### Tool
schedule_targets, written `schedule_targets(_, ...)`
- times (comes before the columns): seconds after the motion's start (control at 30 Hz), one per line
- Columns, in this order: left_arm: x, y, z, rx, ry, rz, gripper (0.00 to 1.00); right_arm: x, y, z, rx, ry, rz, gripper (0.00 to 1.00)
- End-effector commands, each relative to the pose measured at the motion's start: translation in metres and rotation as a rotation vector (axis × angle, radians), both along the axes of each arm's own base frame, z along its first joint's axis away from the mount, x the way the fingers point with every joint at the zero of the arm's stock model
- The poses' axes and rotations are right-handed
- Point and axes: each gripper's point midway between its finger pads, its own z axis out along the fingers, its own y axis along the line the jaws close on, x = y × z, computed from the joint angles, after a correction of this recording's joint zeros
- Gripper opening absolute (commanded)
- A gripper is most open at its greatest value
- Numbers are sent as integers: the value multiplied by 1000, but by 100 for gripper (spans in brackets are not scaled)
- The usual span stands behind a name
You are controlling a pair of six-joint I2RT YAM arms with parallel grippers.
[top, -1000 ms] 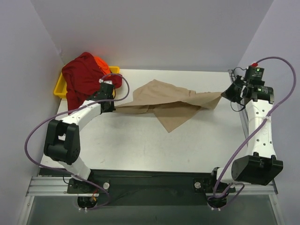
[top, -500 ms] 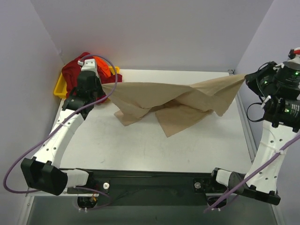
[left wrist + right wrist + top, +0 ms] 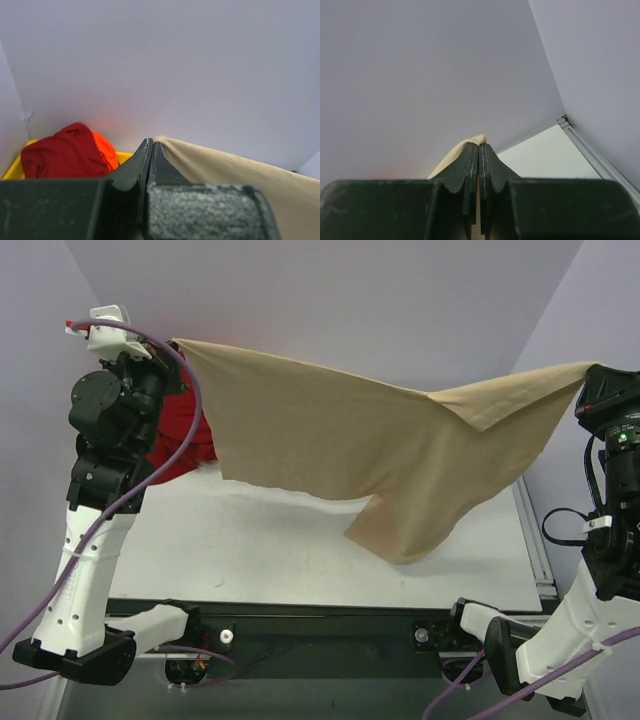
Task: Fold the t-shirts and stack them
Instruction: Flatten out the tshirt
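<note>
The left arm (image 3: 88,555) has white shells joined by round black joints. A purple cable (image 3: 190,400) runs along it, and a white block with a red tip (image 3: 100,324) sits on its wrist. The right arm (image 3: 590,612) matches, its white shell dotted with small holes, with a second purple cable (image 3: 560,672). The left fingers (image 3: 131,172) and right fingers (image 3: 495,167) are dark, grainy wedges.

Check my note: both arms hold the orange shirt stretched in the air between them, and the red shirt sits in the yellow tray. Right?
Wrong colour: the stretched shirt is the tan shirt, as the top view shows. The red shirt does sit in the yellow tray, beside the orange shirt.
</note>
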Motion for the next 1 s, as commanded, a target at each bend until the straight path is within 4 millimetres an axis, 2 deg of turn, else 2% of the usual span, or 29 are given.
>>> schedule_targets(0.0, 19, -20, 14, 20, -44, -76, 0, 39, -17, -11, 9, 31, -24, 0)
schedule_targets(0.03, 27, -25, 9, 22, -27, -87, 0, 52, -18, -15, 16, 35, -11, 0)
schedule_targets(0.07, 45, -33, -8, 32, 19, -101, 0, 68, -21, -35, 34, 85, -2, 0)
schedule_targets(0.13, 60, -44, -19, 34, 58, -137, 0, 86, -25, -44, 36, 95, 9, 0)
schedule_targets(0.17, 79, -51, -38, 45, 109, -145, 0, 99, -28, -56, 47, 125, 12, 0)
schedule_targets(0.23, 91, -57, -41, 38, 138, -161, 0, 122, -34, -75, 55, 174, 16, 0)
schedule_targets(0.27, 106, -61, -53, 46, 173, -161, 0, 129, -36, -78, 52, 184, 16, 0)
schedule_targets(0.3, 111, -62, -58, 50, 194, -162, 0, 133, -37, -76, 50, 184, 16, 0)
schedule_targets(0.33, 112, -61, -39, 40, 162, -160, 0, 143, -40, -80, 54, 197, 15, 0)
schedule_targets(0.37, 124, -64, -46, 44, 182, -158, 0, 147, -41, -80, 59, 197, 18, 0)
schedule_targets(0.4, 126, -64, -46, 45, 195, -157, 0, 146, -40, -67, 53, 165, 19, 0)
schedule_targets(0.43, 129, -64, -27, 36, 158, -157, 0, 152, -41, -66, 55, 164, 22, 0)
schedule_targets(0.53, 131, -67, -7, 21, 114, -167, 0, 150, -38, -40, 57, 97, 28, 0)
schedule_targets(0.57, 125, -66, 10, 10, 75, -169, 0, 148, -38, -34, 57, 79, 29, 0)
schedule_targets(0.7, 110, -67, 37, -26, -3, -201, 0, 132, -32, -9, 53, 2, 29, 0)
schedule_targets(0.73, 95, -65, 51, -37, -41, -212, 0, 120, -30, 0, 49, -26, 24, 0)
schedule_targets(0.77, 88, -67, 56, -56, -60, -231, 0, 113, -28, 7, 43, -47, 24, 0)
schedule_targets(0.8, 87, -69, 51, -63, -69, -240, 0, 105, -27, 16, 33, -76, 19, 0)
schedule_targets(0.83, 66, -64, 68, -76, -122, -249, 0, 89, -24, 28, 18, -116, 12, 0)
schedule_targets(0.87, 56, -62, 75, -92, -151, -257, 0, 82, -23, 33, 11, -135, 6, 0)
schedule_targets(0.9, 54, -63, 68, -100, -161, -261, 0, 74, -21, 43, -4, -172, 2, 0)
schedule_targets(0.93, 45, -60, 73, -106, -186, -262, 0, 56, -17, 54, -18, -216, -2, 0)
schedule_targets(0.97, 23, -53, 87, -115, -233, -259, 0, 47, -17, 61, -33, -241, -14, 0)
